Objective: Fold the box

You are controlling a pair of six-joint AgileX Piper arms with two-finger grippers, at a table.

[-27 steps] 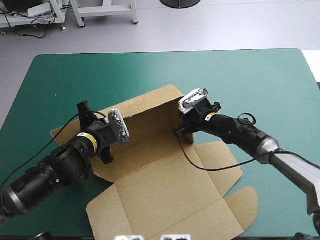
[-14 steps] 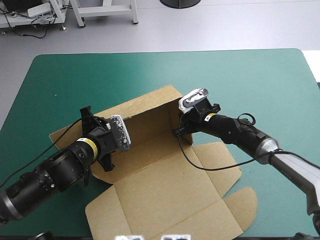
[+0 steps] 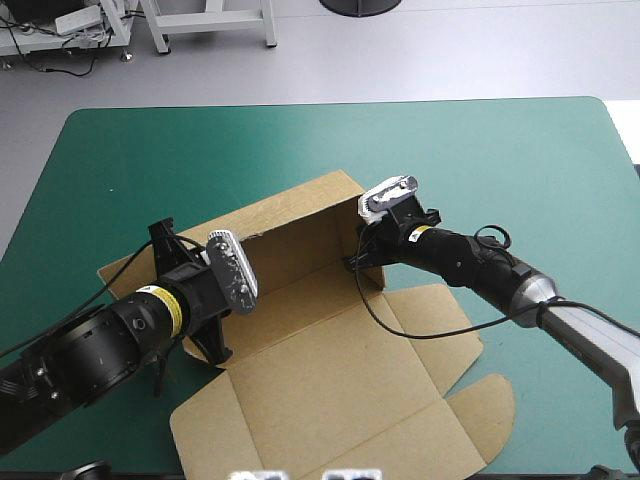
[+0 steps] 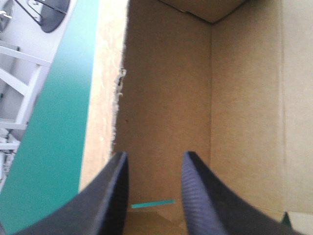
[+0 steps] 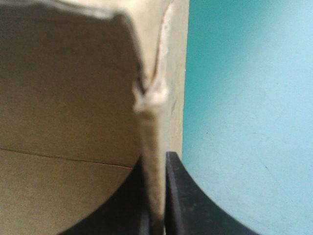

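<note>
Teal-green cover [image 3: 500, 160] bears the box [image 3: 350, 390], right claw [image 5: 157, 161] pinching its raised wall [image 3: 300, 215], left claw [image 4: 155, 156] spread apart above it.

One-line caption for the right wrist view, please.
The right gripper shut on a raised wall edge of the brown box, teal-green cover beside it.

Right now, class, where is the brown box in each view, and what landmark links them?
High view: the box lies mid-table, far wall raised.
Left wrist view: its inside spreads ahead of the open left gripper.
Right wrist view: the right gripper is shut on its end wall.
Shared landmark: that end wall, farthest ahead in the left wrist view.
</note>
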